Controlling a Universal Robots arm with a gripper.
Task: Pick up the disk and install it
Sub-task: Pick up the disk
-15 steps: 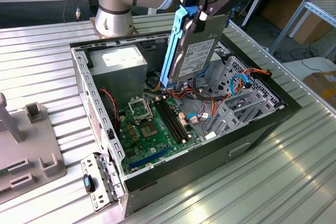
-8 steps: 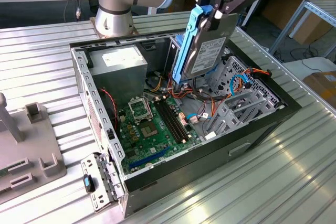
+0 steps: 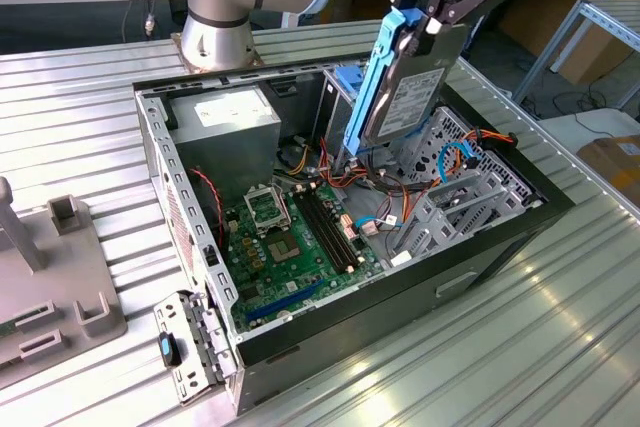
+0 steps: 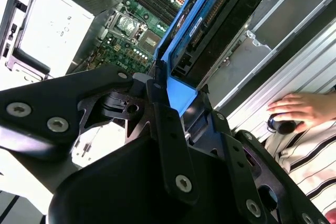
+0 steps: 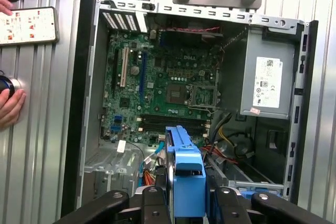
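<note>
End effector [image 3: 428, 19] pinching disk [image 3: 408, 97] by its top end, near upright, over open computer case [image 3: 165, 177], drive cage [image 3: 470, 192] and cables [image 3: 335, 175] below.

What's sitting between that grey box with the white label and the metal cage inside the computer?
In the exterior view, a bundle of coloured cables, and above them the disk held by the gripper.
</note>
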